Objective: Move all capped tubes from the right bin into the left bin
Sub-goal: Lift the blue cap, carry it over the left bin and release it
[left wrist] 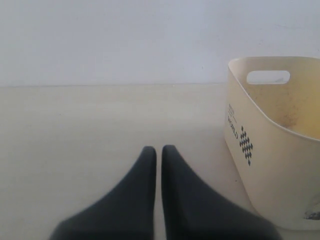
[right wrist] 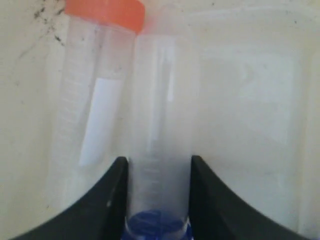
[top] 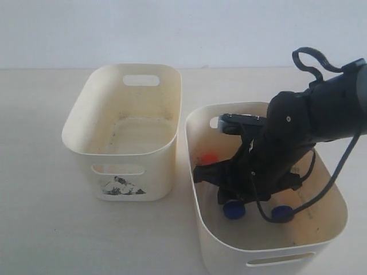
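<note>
Pale surface [top: 34, 200] under a white wall [top: 57, 28] carries two cream bins. Inside the right bin [top: 223, 258] three caps show: one orange cap [top: 207, 157] and two blue caps [top: 234, 210] [top: 281, 213]. The right gripper [right wrist: 159, 165] grasps a blue-capped tube [right wrist: 162, 115] lying against an orange-capped tube [right wrist: 95, 100]; the left gripper [left wrist: 159, 150] is clenched. The left bin [left wrist: 280, 165] reads "WORLD" on its side.

Worktop [top: 40, 200]: pale beige, matte, plain, even in tone. Spans whole exterior view, from near edge back to far side. Soft faint grey shadows lie on it. Wall [top: 172, 28]: off-white with slight blue-grey cast, smooth, evenly lit. Stands behind worktop; the two meet in straight level line across back. Left wrist view: same worktop fills lower part, wall upper part, seam between them straight and slightly blurred.
</note>
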Tool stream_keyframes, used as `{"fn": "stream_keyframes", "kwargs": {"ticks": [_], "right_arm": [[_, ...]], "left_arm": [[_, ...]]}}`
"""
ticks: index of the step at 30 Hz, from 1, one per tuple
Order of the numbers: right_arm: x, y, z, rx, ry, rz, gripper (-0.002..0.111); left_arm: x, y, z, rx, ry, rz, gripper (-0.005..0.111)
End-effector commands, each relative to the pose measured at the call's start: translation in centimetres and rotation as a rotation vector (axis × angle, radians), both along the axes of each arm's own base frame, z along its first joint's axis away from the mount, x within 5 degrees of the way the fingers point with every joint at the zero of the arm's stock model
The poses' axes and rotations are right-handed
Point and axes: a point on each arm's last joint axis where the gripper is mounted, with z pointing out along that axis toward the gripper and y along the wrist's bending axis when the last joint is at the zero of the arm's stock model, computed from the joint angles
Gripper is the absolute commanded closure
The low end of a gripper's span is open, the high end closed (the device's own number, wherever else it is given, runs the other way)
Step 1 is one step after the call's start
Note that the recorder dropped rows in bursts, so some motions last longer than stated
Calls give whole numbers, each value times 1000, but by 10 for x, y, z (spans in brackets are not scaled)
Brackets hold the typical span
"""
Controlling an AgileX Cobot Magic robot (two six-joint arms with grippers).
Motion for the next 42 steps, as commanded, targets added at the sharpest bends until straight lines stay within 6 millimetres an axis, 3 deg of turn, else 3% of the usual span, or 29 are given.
{"fn": "stream_keyframes", "kwargs": {"ticks": [1, 4, 10, 13, 18, 24, 28, 30, 35, 37, 42], "right_arm": [[-3, -1, 48, 35, -62, 58, 108], [-7, -2, 92, 75, -153, 105, 108], [-12, -7, 179, 210, -532, 91, 108], [-7, -6, 193, 241, -671, 78, 108], [2, 18, 186, 249, -769, 149, 108], [21, 56, 156, 228, -751, 229, 108], [37, 71, 131, 198, -702, 252, 107], [43, 75, 120, 182, -680, 260, 100], [45, 77, 111, 170, -649, 267, 62], [44, 77, 114, 174, -648, 266, 66], [36, 71, 141, 212, -701, 253, 108]], "left_arm": [[0, 0, 1, -8, -8, 3, 102], [0, 0, 1, -8, -8, 3, 102], [0, 0, 1, -8, -8, 3, 102], [0, 0, 1, -8, -8, 3, 102], [0, 0, 1, -8, -8, 3, 102], [0, 0, 1, -8, -8, 3, 102], [0, 0, 1, -8, -8, 3, 102], [0, 0, 1, -8, -8, 3, 102], [0, 0, 1, -8, -8, 3, 102], [0, 0, 1, -8, -8, 3, 102], [0, 0, 1, -8, -8, 3, 102]]}}
